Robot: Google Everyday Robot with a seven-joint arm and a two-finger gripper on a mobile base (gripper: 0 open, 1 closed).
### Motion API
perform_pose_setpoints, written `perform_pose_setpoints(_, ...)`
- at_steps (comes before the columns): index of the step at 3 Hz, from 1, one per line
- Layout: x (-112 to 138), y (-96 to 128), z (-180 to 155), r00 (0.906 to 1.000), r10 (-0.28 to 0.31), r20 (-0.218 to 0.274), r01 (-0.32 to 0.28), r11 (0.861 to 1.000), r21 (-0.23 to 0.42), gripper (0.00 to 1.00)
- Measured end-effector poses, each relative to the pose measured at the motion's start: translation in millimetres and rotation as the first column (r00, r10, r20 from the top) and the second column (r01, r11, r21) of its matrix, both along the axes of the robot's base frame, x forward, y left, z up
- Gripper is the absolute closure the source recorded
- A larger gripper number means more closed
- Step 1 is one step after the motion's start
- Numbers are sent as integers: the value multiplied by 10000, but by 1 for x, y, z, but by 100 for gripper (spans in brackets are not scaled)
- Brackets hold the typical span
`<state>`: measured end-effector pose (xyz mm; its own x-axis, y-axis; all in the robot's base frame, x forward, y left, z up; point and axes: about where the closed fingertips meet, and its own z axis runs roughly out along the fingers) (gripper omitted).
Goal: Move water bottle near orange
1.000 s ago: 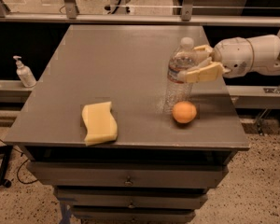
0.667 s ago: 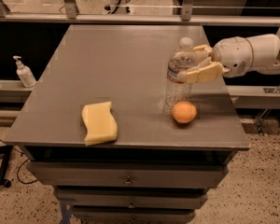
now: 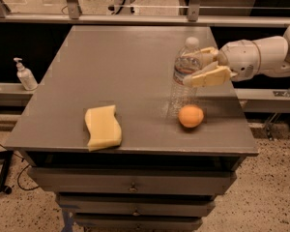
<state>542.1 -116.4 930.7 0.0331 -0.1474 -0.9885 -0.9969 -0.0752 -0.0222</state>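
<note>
My gripper (image 3: 194, 66) sits above and just behind the orange (image 3: 191, 116). My jaws are opening around the shoulder of the water bottle (image 3: 182, 88), one finger on its far side and one across its label band. Only my jaws have shifted over the last second: the bottle and the orange both sit where they did. I take that stillness to mean the carry is over and the bottle has settled.

The bottle stands upright, its base apparently down on the grey table (image 3: 125, 62), just behind the orange and a touch to its left, close but with a sliver of tabletop between them. By my reckoning the goal is met, and only finishing the release and drawing back remains. I must open cleanly, or the light bottle may tip onto the orange.

The yellow sponge (image 3: 102, 127) lies well to the orange's left. The pump dispenser (image 3: 25, 75) stands farther left still, off the table.
</note>
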Motion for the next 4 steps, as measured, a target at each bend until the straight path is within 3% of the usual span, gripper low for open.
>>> perform_pose_setpoints(1,-1,-1,0,10000,76,-31,-76,10000,-2,0)
perform_pose_setpoints(2,-2,-5,2,10000,67,-33,-68,9999,-91,0)
perform_pose_setpoints(3,3,-29,19,9993,-329,194,331,9994,-85,0)
perform_pose_setpoints(4,8,-63,51,9912,-1104,736,1112,9938,-62,0)
